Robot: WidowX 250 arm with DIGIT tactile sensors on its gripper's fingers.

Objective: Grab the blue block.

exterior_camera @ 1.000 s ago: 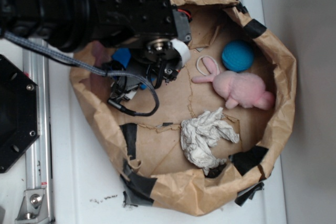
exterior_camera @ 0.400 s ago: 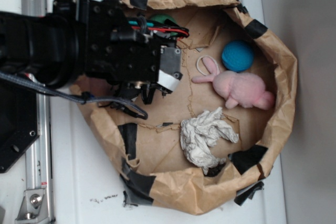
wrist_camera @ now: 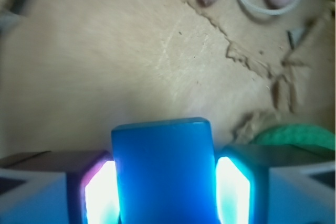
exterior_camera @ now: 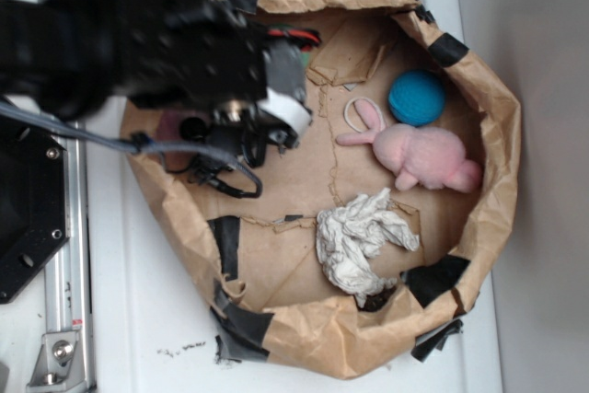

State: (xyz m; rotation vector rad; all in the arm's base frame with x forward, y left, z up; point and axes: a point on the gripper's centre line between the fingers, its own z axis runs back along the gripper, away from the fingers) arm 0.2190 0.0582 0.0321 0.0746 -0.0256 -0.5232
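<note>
At the bottom centre of the wrist view, the gripper (wrist_camera: 165, 182) has its two fingers (wrist_camera: 100, 192) pressed against the sides of the blue block (wrist_camera: 164, 169), so it is closed on the block. Brown paper (wrist_camera: 131, 61) fills the frame behind it. In the exterior view the arm hides the block, at the upper left of the paper nest (exterior_camera: 488, 117). The grab looks made; lifting clear seems to be what remains.

We find no legible text, label, brand, number or sign in either view; the blurred dark specks on the table (exterior_camera: 138, 319), lower left of the exterior frame, cannot be read.
</note>
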